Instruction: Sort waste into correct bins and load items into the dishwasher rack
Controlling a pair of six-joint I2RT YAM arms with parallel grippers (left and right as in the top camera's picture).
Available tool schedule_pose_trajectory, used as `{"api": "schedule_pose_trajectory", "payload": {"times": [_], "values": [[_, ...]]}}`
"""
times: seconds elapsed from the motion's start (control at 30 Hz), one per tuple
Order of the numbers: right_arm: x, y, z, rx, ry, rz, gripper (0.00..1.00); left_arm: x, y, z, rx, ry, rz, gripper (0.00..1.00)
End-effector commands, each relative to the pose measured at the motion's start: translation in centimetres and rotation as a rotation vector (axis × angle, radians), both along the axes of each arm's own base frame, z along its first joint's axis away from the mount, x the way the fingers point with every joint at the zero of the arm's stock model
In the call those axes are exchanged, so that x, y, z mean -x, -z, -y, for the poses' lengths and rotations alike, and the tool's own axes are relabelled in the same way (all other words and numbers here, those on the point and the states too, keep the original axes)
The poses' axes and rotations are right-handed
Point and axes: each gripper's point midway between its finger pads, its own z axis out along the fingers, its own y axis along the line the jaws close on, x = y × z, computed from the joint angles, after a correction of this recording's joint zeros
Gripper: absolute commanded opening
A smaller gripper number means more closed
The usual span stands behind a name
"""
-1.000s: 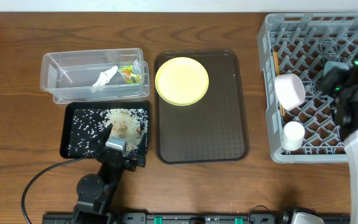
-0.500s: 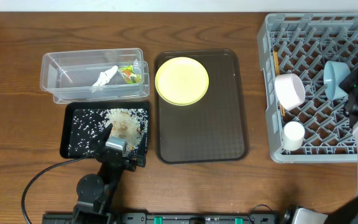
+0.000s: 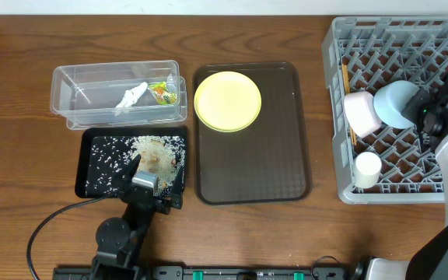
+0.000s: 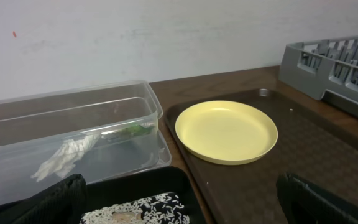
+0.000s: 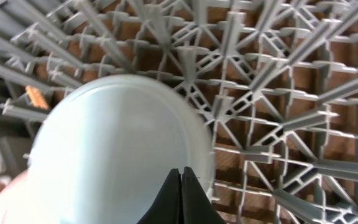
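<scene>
The grey dishwasher rack [image 3: 399, 101] lies under the right claw [image 3: 420, 107], whose shut, empty fingers press against the light-blue bowl [image 3: 393, 103]; in the right wrist view the two fingertips meet in front of the bowl's side, above the lattice. Just left of the claw, touching the blue bowl, a white bowl [image 3: 362, 113] leans on its side, and a smaller white cup [image 3: 366, 168] stands nearer the rack's front edge. A wooden chopstick [image 3: 346, 93] runs along the rack's left wall.

Well left of the right claw, the dark brown serving tray [image 3: 263, 171] carries the yellow plate [image 3: 227, 101] at its far end. Beyond the left claw [image 3: 148, 187], the black tray [image 3: 92, 167] holds white grains and beige crumbs [image 3: 150, 154]. Farther off, the clear tub [image 3: 80, 89] holds the crumpled paper scrap [image 3: 131, 96] and the printed wrapper [image 3: 162, 91]. The left claw is spread wide, holding nothing.

Everything sits on a brown wooden table [image 3: 29, 132], with a pale wall [image 4: 166, 37] behind.

Half a second ago the blue bowl sat farther right in the rack; the right claw has pushed it left against the white bowl.
</scene>
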Motion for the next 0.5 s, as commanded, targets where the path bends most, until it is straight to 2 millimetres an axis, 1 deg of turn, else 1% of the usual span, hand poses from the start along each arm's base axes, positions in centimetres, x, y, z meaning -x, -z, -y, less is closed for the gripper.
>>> {"api": "schedule_pose_trajectory", "payload": {"times": [0.0, 0.03, 0.1, 0.13, 0.17, 0.3, 0.33, 0.4, 0.47], "values": [[-0.2, -1.9, -1.3, 0.04, -0.067, 0.028, 0.01, 0.1, 1.5, 0.1, -0.012, 0.012, -0.036, 0.99], [-0.2, -2.5, -1.5, 0.046, -0.069, 0.039, 0.01, 0.1, 1.5, 0.1, -0.012, 0.012, -0.036, 0.99], [-0.1, -4.1, -1.9, 0.058, -0.077, 0.083, 0.01, 0.1, 1.5, 0.1, -0.012, 0.012, -0.036, 0.99], [0.0, -5.1, -2.3, 0.06, -0.088, 0.11, 0.01, 0.1, 1.5, 0.1, -0.012, 0.012, -0.036, 0.99], [0.2, -6.7, -2.8, 0.069, -0.1, 0.15, 0.01, 0.1, 1.5, 0.1, -0.012, 0.012, -0.036, 0.99], [1.1, -10.5, -4.3, 0.099, -0.128, 0.246, 0.01, 0.1, 1.5, 0.1, -0.012, 0.012, -0.036, 0.99], [1.3, -10.9, -4.6, 0.097, -0.132, 0.256, 0.01, 0.1, 1.5, 0.1, -0.012, 0.012, -0.036, 0.99], [1.3, -10.7, -5.0, 0.074, -0.124, 0.254, 0.01, 0.1, 1.5, 0.1, -0.012, 0.012, -0.036, 0.99], [1.1, -9.2, -5.7, 0.045, -0.134, 0.218, 0.01, 0.1, 1.5, 0.1, -0.012, 0.012, -0.036, 0.99]]}}
